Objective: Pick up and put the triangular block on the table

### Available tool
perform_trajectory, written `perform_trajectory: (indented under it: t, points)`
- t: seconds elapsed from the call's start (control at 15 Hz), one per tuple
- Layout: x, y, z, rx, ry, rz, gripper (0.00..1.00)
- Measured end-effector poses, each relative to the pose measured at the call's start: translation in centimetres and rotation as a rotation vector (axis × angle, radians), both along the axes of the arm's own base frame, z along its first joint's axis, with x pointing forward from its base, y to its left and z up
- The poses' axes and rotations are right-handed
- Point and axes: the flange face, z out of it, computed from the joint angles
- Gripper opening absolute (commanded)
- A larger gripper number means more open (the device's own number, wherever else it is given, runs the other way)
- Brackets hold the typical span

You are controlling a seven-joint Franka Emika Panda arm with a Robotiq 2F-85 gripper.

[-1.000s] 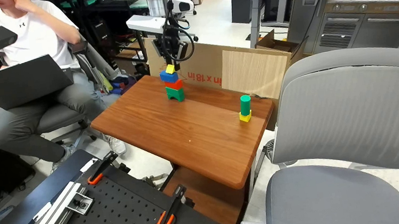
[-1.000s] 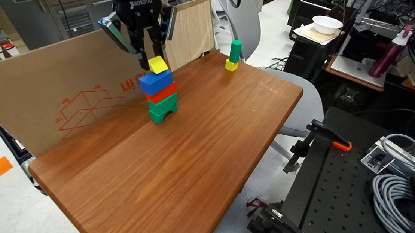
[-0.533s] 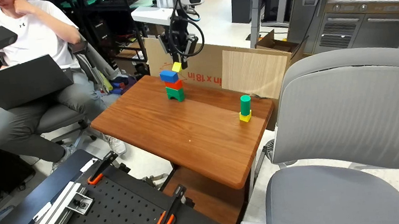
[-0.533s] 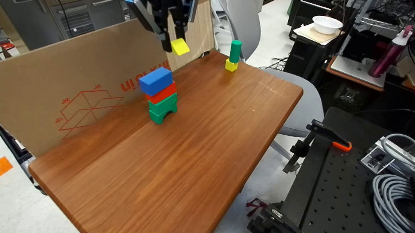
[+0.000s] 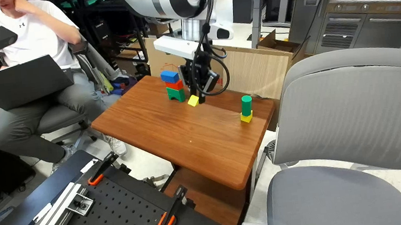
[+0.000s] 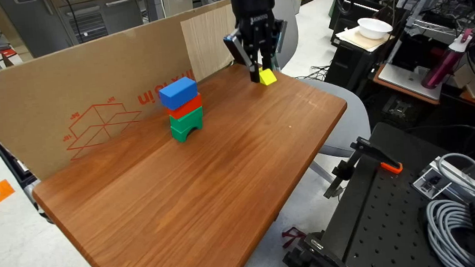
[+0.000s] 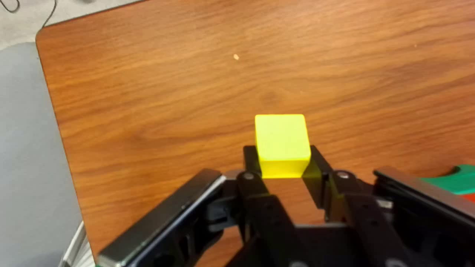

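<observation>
Hand point(image 7: 283, 163) held the yellow triangular block point(image 7: 282, 136), surface point(image 7: 148, 89) beneath hand.
Tumble seemed the likely trouble, if released too high.

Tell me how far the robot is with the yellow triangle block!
Picking up looks done: the triangular block is pinched in the gripper. In hand: it hangs above the table. Left: lowering it and letting go, as it isn't resting there yet.
</observation>
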Motion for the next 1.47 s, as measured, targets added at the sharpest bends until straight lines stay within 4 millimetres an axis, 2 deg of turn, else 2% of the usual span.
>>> perform_trajectory:
  t: [0.2, 0.6, 0.8, 0.87, 0.93, 1.0, 1.27, 1.33, 1.47]
  points:
    - [-1.4, -0.8, -3.2, -0.002, 0.041, -0.013, 0.08]
    - [-3.1, -0.3, -8.8, 0.004, 0.088, 0.005, 0.08]
    - [-3.2, -0.4, -9.1, 0.008, 0.083, 0.018, 0.08]
    - [-3.1, -0.4, -9.1, 0.01, 0.081, 0.025, 0.47]
    - [-3.1, -0.4, -9.1, 0.012, 0.08, 0.032, 0.59]
    - [-3.1, -0.4, -9.1, 0.015, 0.078, 0.038, 0.64]
    - [-3.1, -0.1, -9.2, 0.02, 0.063, 0.057, 0.94]
    - [-3.1, 0.1, -8.9, 0.021, 0.051, 0.061, 0.99]
    - [-3.0, 0.4, -7.0, 0.023, 0.009, 0.07, 1.0]
